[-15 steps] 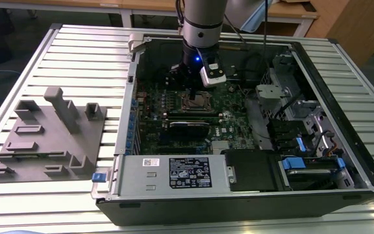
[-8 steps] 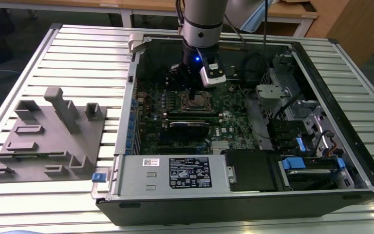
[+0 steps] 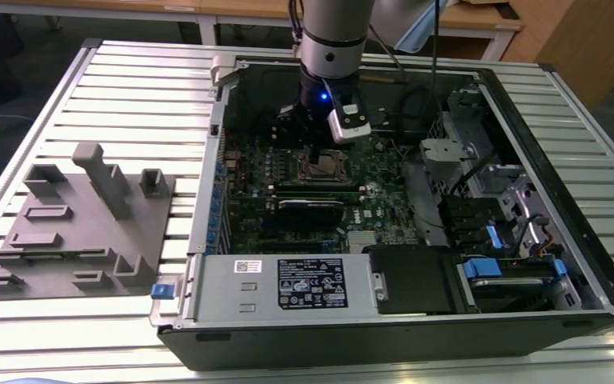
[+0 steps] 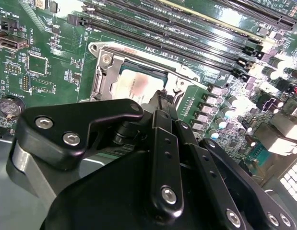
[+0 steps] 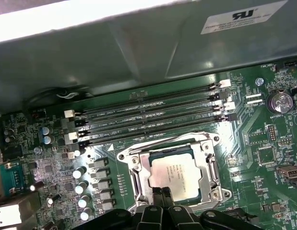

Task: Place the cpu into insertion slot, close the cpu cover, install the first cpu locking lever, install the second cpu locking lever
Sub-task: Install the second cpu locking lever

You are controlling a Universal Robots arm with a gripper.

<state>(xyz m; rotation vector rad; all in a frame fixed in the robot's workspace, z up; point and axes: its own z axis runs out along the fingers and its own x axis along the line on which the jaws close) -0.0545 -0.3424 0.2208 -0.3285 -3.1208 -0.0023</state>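
Silvery square cpu [image 5: 176, 173] seated under metal-framed cpu cover [image 5: 208, 165]; gripper [image 5: 161, 192] touching.

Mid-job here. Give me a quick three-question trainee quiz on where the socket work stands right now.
1. True or false: the small square silvery-grey cpu lies inside the window of the thin silver metal cpu cover.
2. The black hand is nearest to: A. the round coin battery; B. the cpu cover; C. the grey power supply box.
3. Fill in: the long black memory slots beside the socket are all ____.

Key: 1 true; 2 B; 3 empty.
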